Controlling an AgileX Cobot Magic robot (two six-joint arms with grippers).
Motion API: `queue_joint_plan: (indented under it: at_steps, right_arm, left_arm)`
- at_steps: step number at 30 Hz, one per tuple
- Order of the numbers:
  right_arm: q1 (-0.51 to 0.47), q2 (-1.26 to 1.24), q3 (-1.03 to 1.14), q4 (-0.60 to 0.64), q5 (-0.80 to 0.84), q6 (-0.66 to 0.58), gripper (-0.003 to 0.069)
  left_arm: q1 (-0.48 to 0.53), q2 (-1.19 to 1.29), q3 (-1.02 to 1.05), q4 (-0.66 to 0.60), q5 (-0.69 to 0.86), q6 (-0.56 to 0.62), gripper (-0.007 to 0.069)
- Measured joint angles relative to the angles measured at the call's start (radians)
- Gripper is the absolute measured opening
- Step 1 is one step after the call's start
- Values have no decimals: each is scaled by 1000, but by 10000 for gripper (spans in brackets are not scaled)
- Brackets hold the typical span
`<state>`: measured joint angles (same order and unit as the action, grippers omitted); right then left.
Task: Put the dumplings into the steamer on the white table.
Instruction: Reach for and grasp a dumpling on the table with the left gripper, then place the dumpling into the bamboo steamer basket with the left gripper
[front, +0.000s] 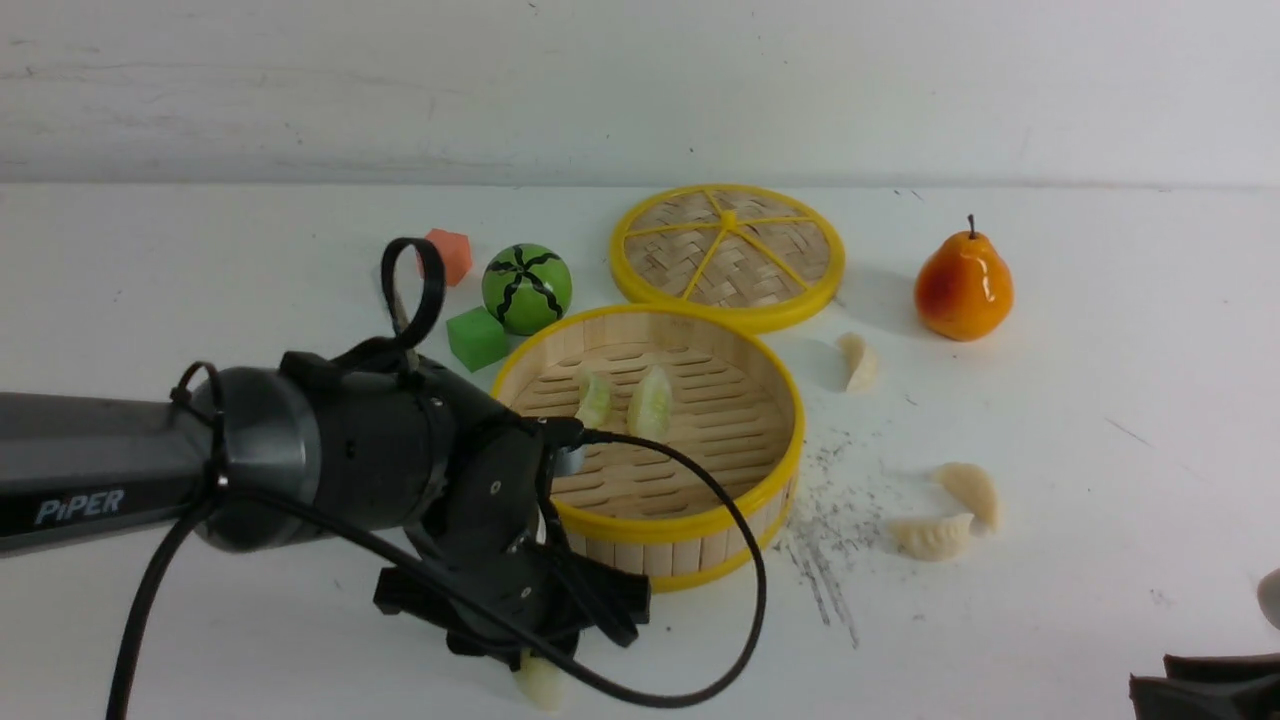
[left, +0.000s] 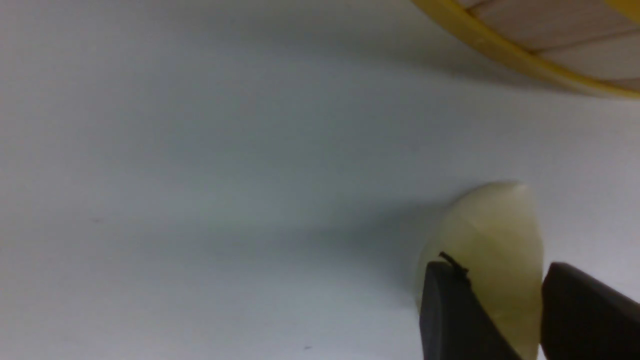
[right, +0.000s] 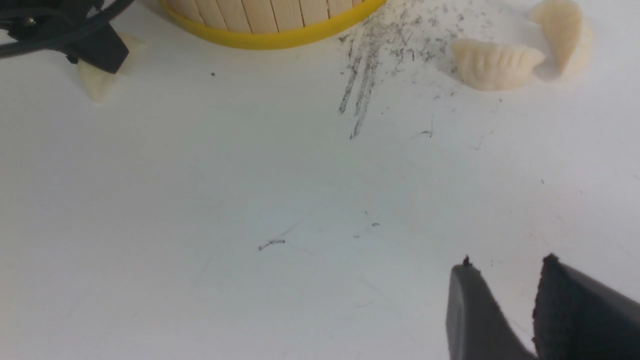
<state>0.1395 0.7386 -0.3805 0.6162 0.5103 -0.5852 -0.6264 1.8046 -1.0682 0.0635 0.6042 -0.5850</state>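
Observation:
The steamer (front: 745, 395) stands mid-table with two pale green dumplings (front: 594, 398) (front: 650, 400) on its slatted floor. My left gripper (front: 538, 662) is low on the white table (front: 1000, 630), just in front of the steamer, shut on a third pale green dumpling (front: 541, 686). In the left wrist view that dumpling (left: 492, 225) sits between the fingers (left: 450, 310), on or just above the table. Three cream dumplings (front: 858, 360) (front: 970, 490) (front: 930, 537) lie right of the steamer. My right gripper (right: 507, 262) is slightly open and empty at the near right.
The woven lid (front: 728, 250) lies behind the steamer. A pear (front: 962, 288) stands at the back right. A watermelon ball (front: 527, 288), a green cube (front: 476, 338) and an orange cube (front: 450, 255) sit behind the steamer's left side. My left arm's cable (front: 740, 600) loops in front of the steamer.

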Motion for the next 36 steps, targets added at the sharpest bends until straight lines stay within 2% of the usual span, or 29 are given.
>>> queue_joint_plan:
  at_steps: [2,9,15,21,24,28,36]
  right_arm:
    - [0,0,0,4,0,0,196]
    - [0,0,0,7,3,0,202]
    - [0,0,0,7,3,0,206]
    - [0,0,0,9,3,0,209]
    - [0,0,0,9,3,0,211]
    - [0,0,0,9,3,0,211]
    - [0,0,0,9,3,0,213]
  left_arm:
    - [-1,0,-6,-2,18,23,216]
    - [-1,-93,-117,-12,243,125,216]
    - [-1,-127,-346,-63,248,218,216]
    - [-1,86,-656,-63,255,225,216]
    - [-1,285,-840,-63,265,225,216]
    - [-1,439,-985,-16,289,225,216]
    - [-1,541,-1060,46,319,225,216]
